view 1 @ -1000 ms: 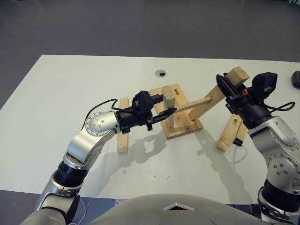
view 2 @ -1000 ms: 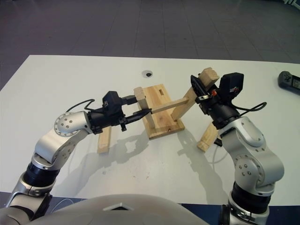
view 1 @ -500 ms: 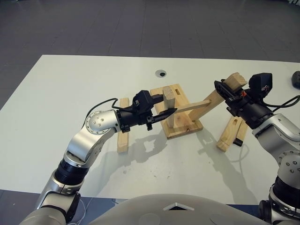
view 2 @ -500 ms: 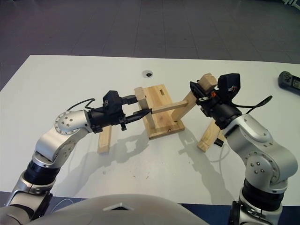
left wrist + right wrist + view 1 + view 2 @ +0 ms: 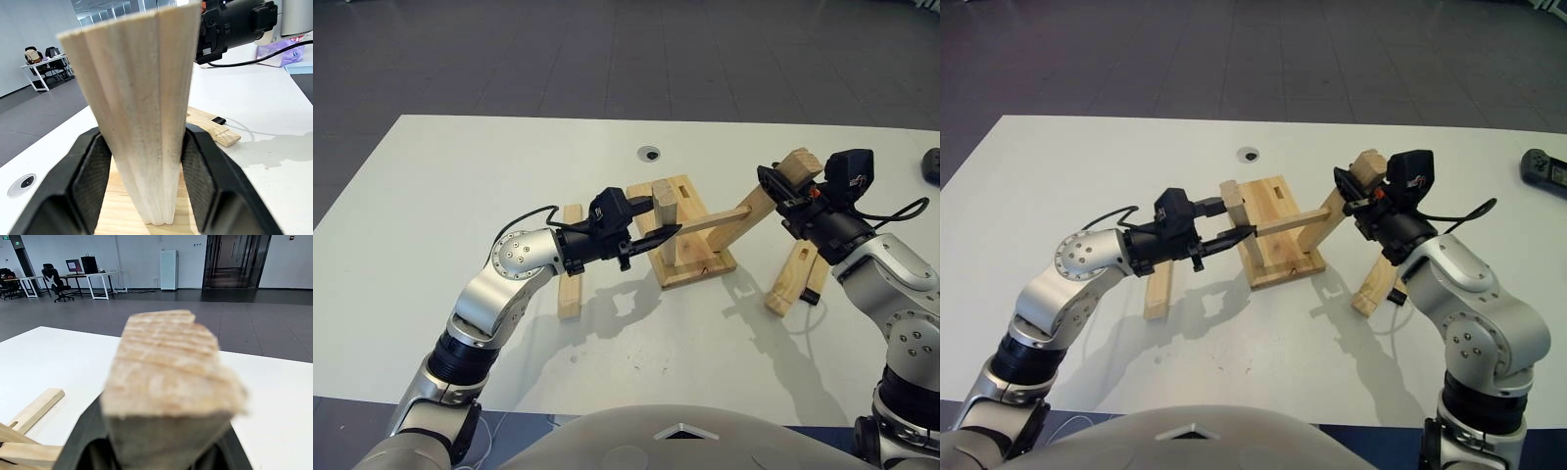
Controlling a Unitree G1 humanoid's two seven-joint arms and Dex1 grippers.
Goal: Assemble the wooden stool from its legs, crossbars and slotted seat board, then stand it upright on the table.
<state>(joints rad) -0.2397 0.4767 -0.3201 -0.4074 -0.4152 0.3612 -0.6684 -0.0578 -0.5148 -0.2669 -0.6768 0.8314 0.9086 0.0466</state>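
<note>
On my left a loose leg lies flat on the table, untouched. My left gripper has not budged over the last second. Its pads are clamped on either side of the upright leg, which stands on the slotted seat board at the table's middle. From that leg the crossbar runs across to the tilted leg, gripped tight near its top by my right gripper. What has changed is on this side: the right wrist has swung inward and down a little, easing the tilted leg's top toward the board. I read that as working the leg toward its slot; it is not yet seated. A second loose leg waits on the table to the right.
</note>
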